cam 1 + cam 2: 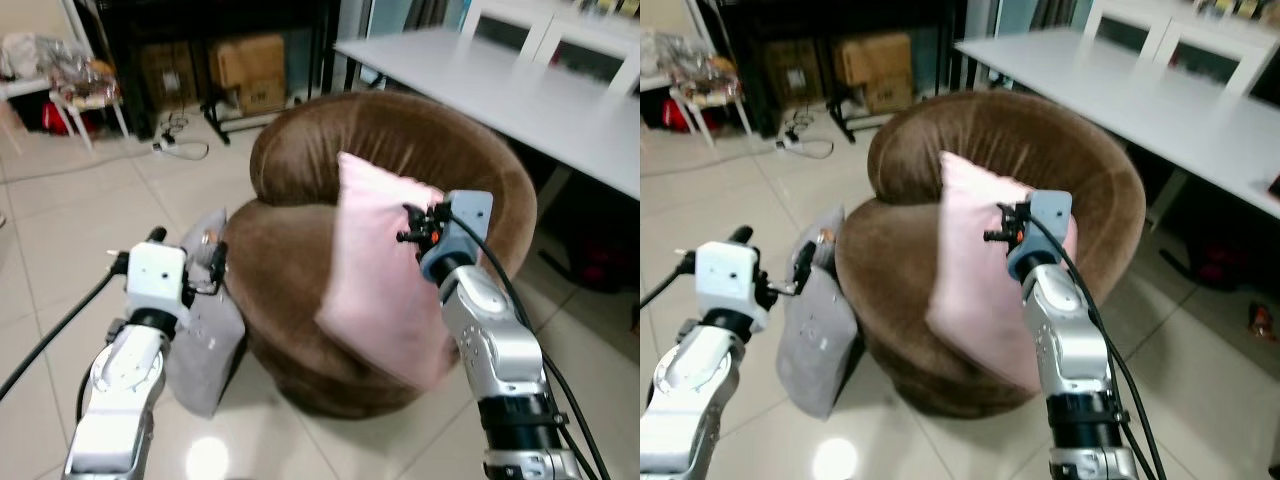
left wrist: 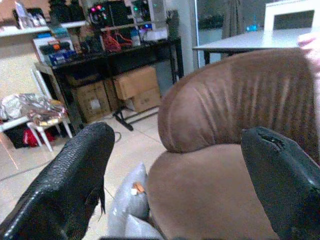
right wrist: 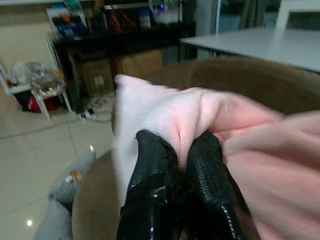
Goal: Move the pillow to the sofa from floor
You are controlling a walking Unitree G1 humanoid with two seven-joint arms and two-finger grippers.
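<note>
Pink pillow pinched by right gripper over sofa, seemingly resting; left gripper fingers apart.

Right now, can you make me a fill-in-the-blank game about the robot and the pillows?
1. The right gripper is pinching a fold of the ____ pillow.
2. The pink pillow is held over the brown ____, which stands in front of the white table.
3. The grey pillow leans against the sofa with its bottom edge on the ____.
4. The left gripper has its fingers ____ and holds nothing.

Missing words: pink; sofa; floor; open
</note>
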